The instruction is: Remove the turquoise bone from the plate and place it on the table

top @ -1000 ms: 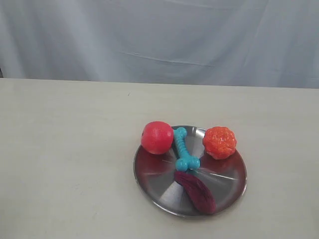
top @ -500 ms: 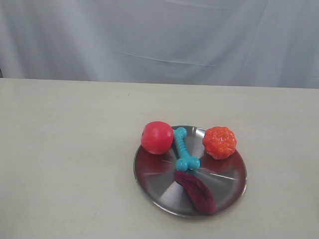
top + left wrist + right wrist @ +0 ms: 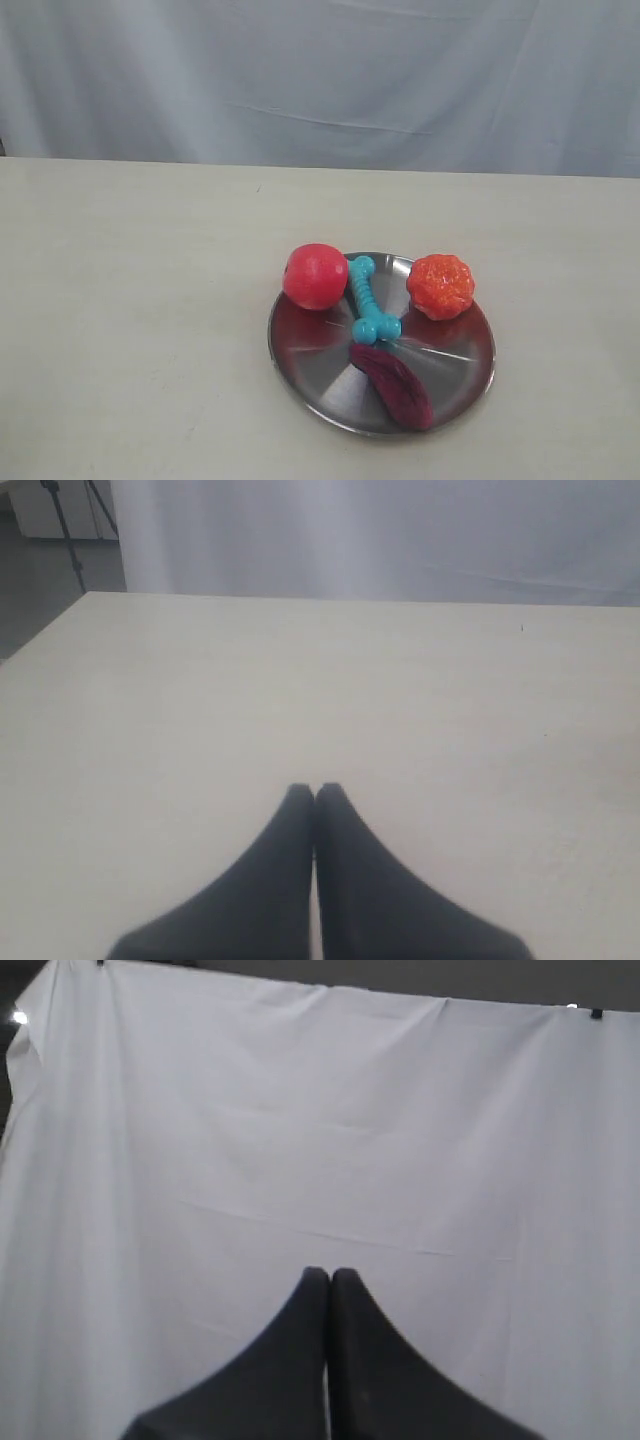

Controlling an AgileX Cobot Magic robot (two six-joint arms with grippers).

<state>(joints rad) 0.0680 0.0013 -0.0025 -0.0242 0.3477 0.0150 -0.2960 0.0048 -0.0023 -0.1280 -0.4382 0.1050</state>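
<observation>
The turquoise bone [image 3: 367, 299] lies on the steel plate [image 3: 314, 364] on the cream table [image 3: 130, 300], its far knob beside a red ball. Neither arm shows in the exterior view. In the left wrist view my left gripper [image 3: 315, 792] is shut with nothing in it, over bare tabletop [image 3: 400, 690]. In the right wrist view my right gripper [image 3: 329, 1277] is shut and empty, facing the white curtain [image 3: 330, 1130]. Bone and plate are out of both wrist views.
On the plate with the bone lie a red ball [image 3: 314, 276], an orange knobbly ball [image 3: 440, 285] and a dark maroon oblong toy [image 3: 392, 384]. A white curtain [image 3: 320, 80] hangs behind the table. A tripod [image 3: 70, 530] stands beyond the table's far corner.
</observation>
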